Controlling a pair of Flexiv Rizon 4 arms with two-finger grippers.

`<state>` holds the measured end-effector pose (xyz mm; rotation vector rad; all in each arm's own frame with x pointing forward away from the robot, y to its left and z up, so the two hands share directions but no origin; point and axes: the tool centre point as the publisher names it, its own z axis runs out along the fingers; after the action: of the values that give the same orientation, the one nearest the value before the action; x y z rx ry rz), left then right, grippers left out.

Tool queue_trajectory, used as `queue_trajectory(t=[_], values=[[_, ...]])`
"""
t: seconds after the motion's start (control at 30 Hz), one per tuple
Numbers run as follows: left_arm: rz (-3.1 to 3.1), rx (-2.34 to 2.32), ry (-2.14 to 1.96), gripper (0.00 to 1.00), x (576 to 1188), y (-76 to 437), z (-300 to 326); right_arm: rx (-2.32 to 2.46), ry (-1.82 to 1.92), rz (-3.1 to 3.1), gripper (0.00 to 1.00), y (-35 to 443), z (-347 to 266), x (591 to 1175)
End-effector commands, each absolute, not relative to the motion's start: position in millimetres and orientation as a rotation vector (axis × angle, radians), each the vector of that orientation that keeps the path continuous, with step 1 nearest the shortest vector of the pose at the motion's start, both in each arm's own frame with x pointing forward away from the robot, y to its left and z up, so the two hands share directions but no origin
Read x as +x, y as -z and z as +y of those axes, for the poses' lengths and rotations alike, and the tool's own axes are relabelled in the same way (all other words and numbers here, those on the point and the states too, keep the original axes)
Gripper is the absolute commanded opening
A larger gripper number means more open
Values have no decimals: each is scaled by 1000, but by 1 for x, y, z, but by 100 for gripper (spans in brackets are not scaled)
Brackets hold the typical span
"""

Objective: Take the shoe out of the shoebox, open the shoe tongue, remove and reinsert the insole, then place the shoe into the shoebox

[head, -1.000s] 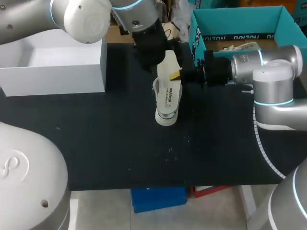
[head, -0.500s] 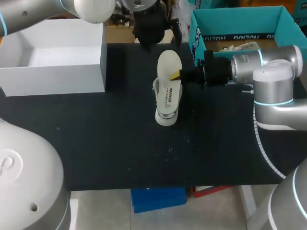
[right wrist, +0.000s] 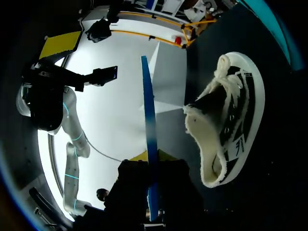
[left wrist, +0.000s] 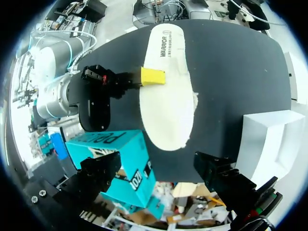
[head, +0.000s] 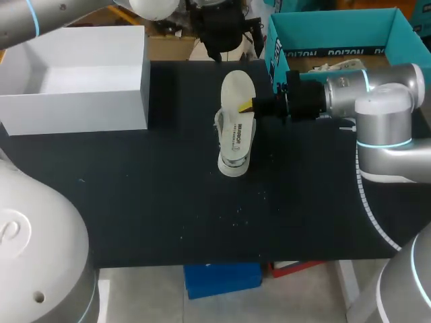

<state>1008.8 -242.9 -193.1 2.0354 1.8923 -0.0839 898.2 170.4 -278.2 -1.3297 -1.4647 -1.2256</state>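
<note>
Insole [head: 237, 89] pinched by the right jaws, poised over the shoe [head: 234, 145].
Right jaws are narrow, gripping the insole's edge at its 3 o'clock side. Left jaws gape wide with nothing between them, at 12 o'clock from the shoe, which lies unheld on the desk [head: 168, 195]. With so thin a pinch, the insole could swivel or slip, and pushing it in could slide the loose shoe. At 2 o'clock, the teal shoebox [head: 337, 15] holds something pale [head: 337, 66], too unclear to name. The white box [head: 74, 101] sits at 10 o'clock. The shoe is in neither.
</note>
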Motion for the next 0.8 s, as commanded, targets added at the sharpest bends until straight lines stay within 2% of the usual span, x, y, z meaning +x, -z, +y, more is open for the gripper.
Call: queue_trajectory(t=[0.03, 0.8], values=[[1890, 2024, 65, 100, 987, 191, -240, -1330, 1227, -1465, 0, 279, 171, 899], [1934, 1998, 187, 100, 846, 220, -210, -1330, 1227, -1465, 0, 279, 171, 899]])
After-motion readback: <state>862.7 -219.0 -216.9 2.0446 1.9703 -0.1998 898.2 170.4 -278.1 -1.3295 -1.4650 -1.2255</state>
